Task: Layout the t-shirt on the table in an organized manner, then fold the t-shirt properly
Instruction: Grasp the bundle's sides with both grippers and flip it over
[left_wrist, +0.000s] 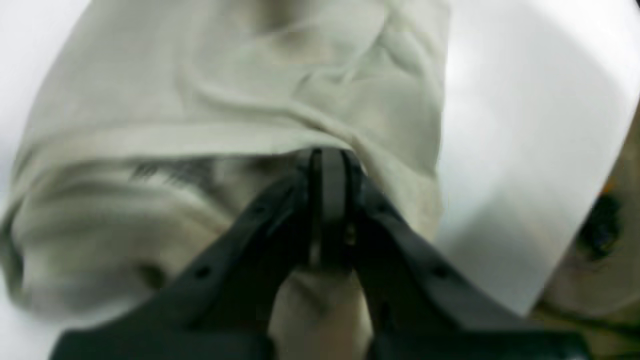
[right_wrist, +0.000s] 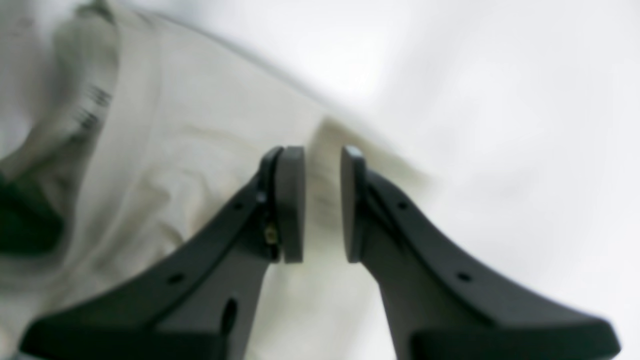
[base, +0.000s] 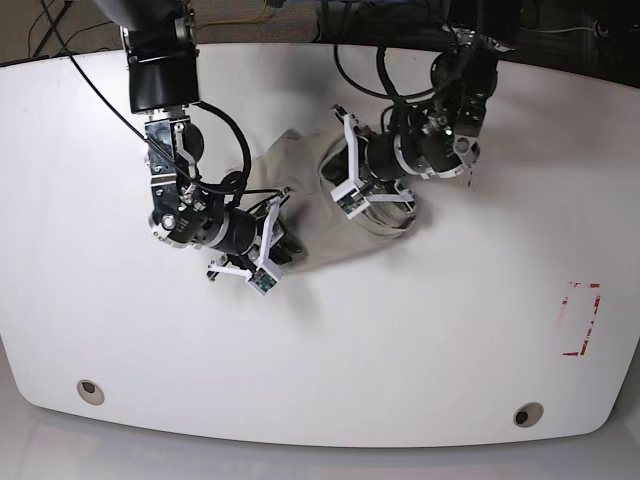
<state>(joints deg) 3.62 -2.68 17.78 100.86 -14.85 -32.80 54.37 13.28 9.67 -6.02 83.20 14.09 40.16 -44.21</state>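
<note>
Glossy white table (base: 400, 340), red-dashed mark (base: 581, 319)

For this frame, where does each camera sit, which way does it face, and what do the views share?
Left wrist: sits behind the left gripper, facing along fingers shut on the t-shirt.
Right wrist: sits behind the right gripper, jaws slightly apart over the t-shirt.
Base: overhead, looking down on the table and both arms.
Shared: all three show the t-shirt and white table.

T-shirt (base: 320, 215): bunched, much of it hidden under both arms in base view; blurred and cropped in wrist views. Right gripper (right_wrist: 322, 202): no grip on cloth.
</note>
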